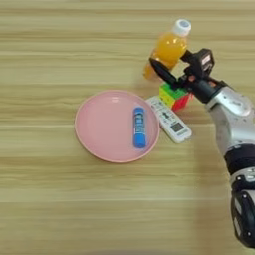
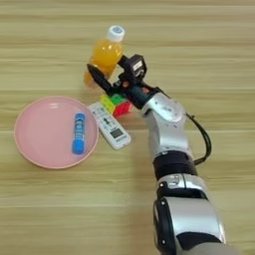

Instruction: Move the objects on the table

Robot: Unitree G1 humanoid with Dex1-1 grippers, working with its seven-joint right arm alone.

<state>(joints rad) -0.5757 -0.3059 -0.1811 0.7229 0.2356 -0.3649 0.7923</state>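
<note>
The small orange-drink bottle with a white cap (image 1: 171,47) is held up far back above the light-brown wood-grain surface (image 1: 50,209). Its long axis tilts, with the cap toward the upper right and the base toward the lower left. The short blue stick-like tube with a white label (image 1: 139,127) lies flat inside the large round pink plate (image 1: 99,124), on the plate's right half, its long axis running near to far. The plate rests on the surface, left of the other things.

The claw (image 1: 172,63), two black fingers on a silver forearm (image 2: 167,124), reaches in from the right. One black finger (image 1: 163,71) lies across the bottle's lower front and the other sits at its right side, so the claw is closed around the bottle's body.

Just below the bottle is a multicoloured puzzle cube (image 1: 174,95), and a white remote control (image 1: 168,119) lies diagonally between the cube and the plate's right rim.
</note>
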